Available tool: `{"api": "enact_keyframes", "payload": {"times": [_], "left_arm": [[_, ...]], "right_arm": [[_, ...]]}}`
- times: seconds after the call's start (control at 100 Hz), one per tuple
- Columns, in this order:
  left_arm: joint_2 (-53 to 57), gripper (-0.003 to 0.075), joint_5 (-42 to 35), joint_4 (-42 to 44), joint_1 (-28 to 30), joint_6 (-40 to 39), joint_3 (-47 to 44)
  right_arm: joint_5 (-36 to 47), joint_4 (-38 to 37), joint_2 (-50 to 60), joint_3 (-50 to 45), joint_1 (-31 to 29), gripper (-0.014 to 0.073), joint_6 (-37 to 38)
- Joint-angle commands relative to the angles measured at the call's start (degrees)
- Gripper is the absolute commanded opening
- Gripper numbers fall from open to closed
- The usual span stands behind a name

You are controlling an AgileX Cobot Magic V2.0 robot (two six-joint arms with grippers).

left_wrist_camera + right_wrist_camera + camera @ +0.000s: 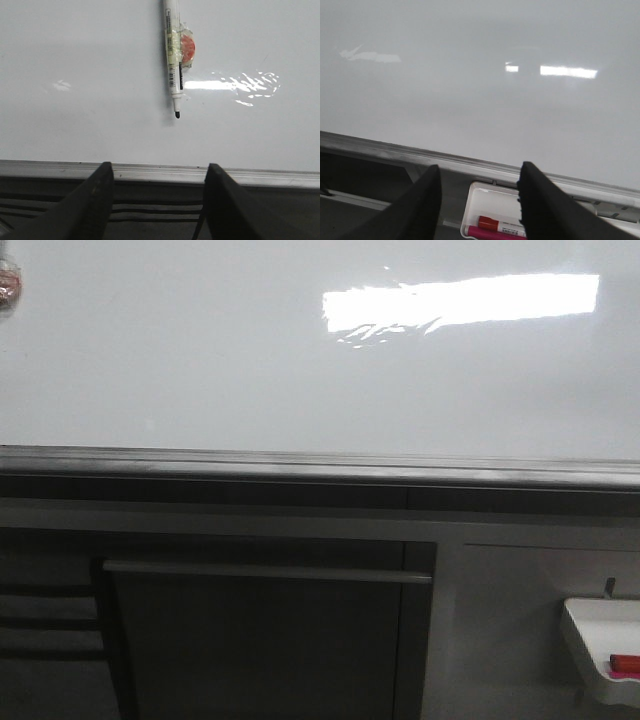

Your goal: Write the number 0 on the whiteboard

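The whiteboard (200, 360) fills the upper front view, blank, with a bright reflection and a grey lower rail (320, 465). No number 0 shows on it. In the left wrist view a white marker (173, 55) with a black tip hangs on the whiteboard (75, 100), taped to a red round magnet (187, 48). My left gripper (157, 192) is open and empty, below the marker at the rail. My right gripper (479, 195) is open and empty before the whiteboard (470, 100), above a tray. Neither gripper shows in the front view.
A small white tray (590, 625) hangs below the rail at the right, holding a red item (625, 663). In the right wrist view the tray (492, 200) holds a red-capped marker (495, 225) and a pink marker (490, 234). A dark cabinet with a handle bar (265, 572) stands below.
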State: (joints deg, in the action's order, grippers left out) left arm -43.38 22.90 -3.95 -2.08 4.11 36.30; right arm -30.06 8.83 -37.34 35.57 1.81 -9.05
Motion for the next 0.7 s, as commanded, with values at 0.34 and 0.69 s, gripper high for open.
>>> {"api": "enact_keyframes", "payload": {"times": [0.34,0.69], "left_arm": [[-21.68,0.0368,-5.62,-0.72,-0.33,0.69,12.98],[-32.3,0.0368,-5.55,-0.97,-3.28,1.06,20.84]], "right_arm": [[5.7,-1.59,-0.25,2.11,-2.53,0.0332,-0.01],[5.81,-1.59,-0.25,2.11,-3.08,0.0332,-0.01]]}}
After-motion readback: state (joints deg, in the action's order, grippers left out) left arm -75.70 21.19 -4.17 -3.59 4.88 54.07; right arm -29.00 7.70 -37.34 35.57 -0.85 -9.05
